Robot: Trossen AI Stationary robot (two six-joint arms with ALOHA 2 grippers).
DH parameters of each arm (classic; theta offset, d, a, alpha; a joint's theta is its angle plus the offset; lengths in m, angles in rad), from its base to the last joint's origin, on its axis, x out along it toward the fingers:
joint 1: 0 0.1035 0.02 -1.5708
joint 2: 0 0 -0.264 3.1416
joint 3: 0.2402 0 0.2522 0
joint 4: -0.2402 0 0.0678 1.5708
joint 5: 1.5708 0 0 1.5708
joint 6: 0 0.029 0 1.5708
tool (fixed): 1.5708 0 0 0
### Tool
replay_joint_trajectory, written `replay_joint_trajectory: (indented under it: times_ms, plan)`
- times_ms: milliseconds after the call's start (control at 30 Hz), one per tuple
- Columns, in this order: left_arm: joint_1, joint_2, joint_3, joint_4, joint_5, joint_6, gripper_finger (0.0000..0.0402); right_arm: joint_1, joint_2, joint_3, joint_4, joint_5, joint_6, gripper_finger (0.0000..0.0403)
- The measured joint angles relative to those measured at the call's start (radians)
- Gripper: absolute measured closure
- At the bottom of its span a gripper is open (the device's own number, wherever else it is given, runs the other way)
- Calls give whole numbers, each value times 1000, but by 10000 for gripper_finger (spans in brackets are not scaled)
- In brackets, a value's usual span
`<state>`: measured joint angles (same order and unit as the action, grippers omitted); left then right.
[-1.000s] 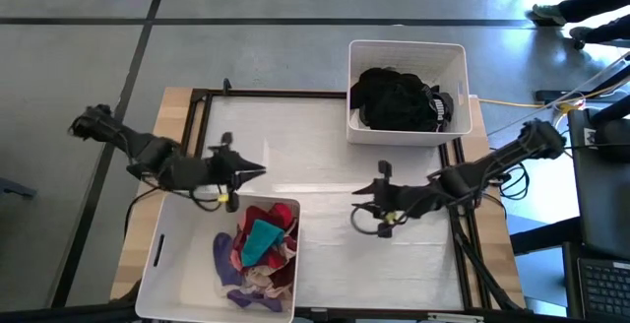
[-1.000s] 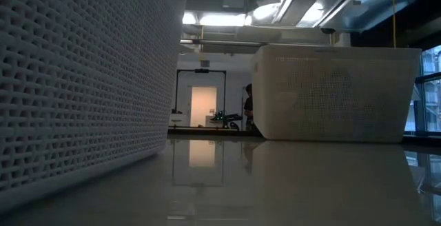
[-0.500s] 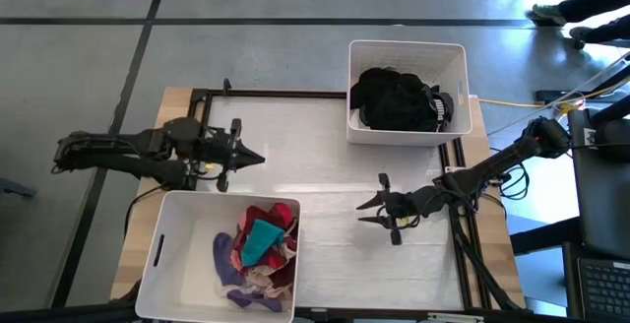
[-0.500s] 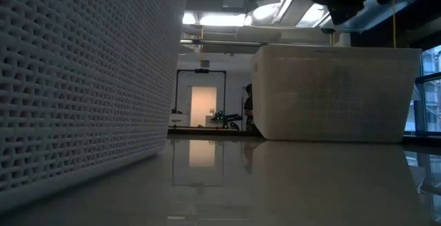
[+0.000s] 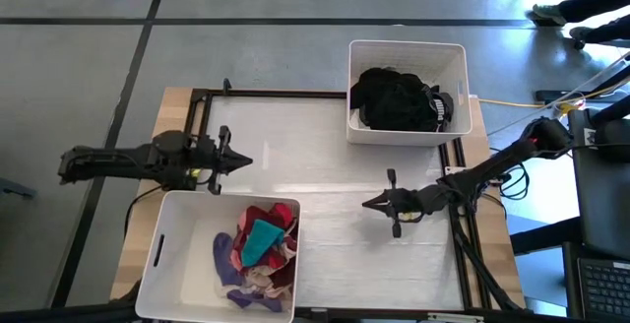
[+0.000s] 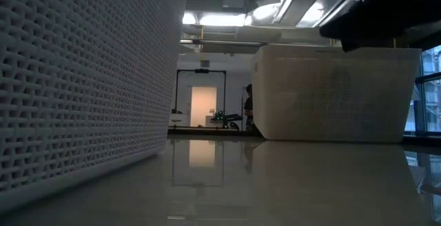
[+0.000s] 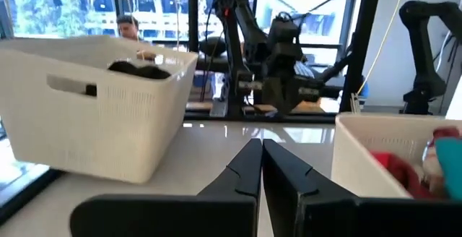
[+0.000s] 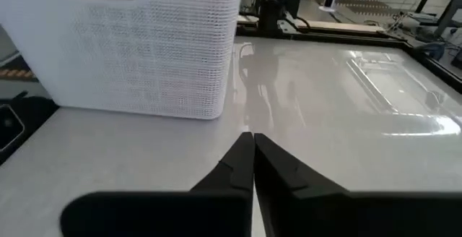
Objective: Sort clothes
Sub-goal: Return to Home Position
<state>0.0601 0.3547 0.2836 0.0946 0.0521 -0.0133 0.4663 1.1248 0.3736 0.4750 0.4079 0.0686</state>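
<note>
Coloured clothes [image 5: 258, 249], red, teal, purple and pink, lie in a white bin [image 5: 177, 264] at the table's near left; they also show in the left wrist view [image 7: 426, 161]. Black clothes [image 5: 397, 98] lie in a white bin [image 5: 455, 62] at the far right, which also shows in the left wrist view [image 7: 86, 114]. My left gripper [image 5: 244, 161] is shut and empty just beyond the near-left bin's far rim; it also shows in the left wrist view [image 7: 260, 149]. My right gripper [image 5: 367, 203] is shut and empty, well above the bare table right of centre; it also shows in the right wrist view [image 8: 250, 140].
The white tabletop [image 5: 315, 146] lies bare between the two bins inside a dark frame [image 5: 202, 101]. In the low view the near bin's wall [image 6: 83, 81] fills the left and the far bin [image 6: 337, 95] stands at the right. A laptop [image 5: 600, 284] sits off the table's right.
My left arm has drawn back toward the table's left edge, its gripper pulling off the near-left bin's far rim. My right gripper has turned about its wrist, shifted a little toward the right edge and come down, so that the arm now shows in the low view.
</note>
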Motion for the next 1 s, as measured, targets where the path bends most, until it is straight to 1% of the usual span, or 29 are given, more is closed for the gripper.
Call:
replay_joint_trajectory:
  times_ms: [67,100,200,300,367,400,600,767,867,1000]
  plan:
    - [0,-22,-26,-8,0,-8,397,-29,-36,-27,6,-29,10,384]
    - [0,-30,-38,-5,-1,-16,397,-52,-60,-44,4,-63,13,383]
    - [0,-50,-75,28,-5,-15,396,-155,-131,-90,3,-224,15,392]
    - [0,-55,-96,45,-7,-9,396,-291,-202,-128,1,-379,17,399]
    - [0,-57,-106,62,-6,-13,396,-370,-255,-148,-27,-446,17,394]
    - [0,-61,-109,65,-7,-13,396,-398,-281,-154,-41,-463,17,392]
    - [0,-105,-143,95,-14,-1,396,-496,-517,-257,-96,-469,2,396]
    - [1,-150,-164,94,-31,-28,396,-535,-730,-357,-122,-427,25,399]
    - [1,-179,-179,94,-41,-36,396,-532,-839,-361,-185,-414,27,392]
    - [1,-218,-212,106,-76,-76,396,-532,-930,-361,-279,-410,36,387]
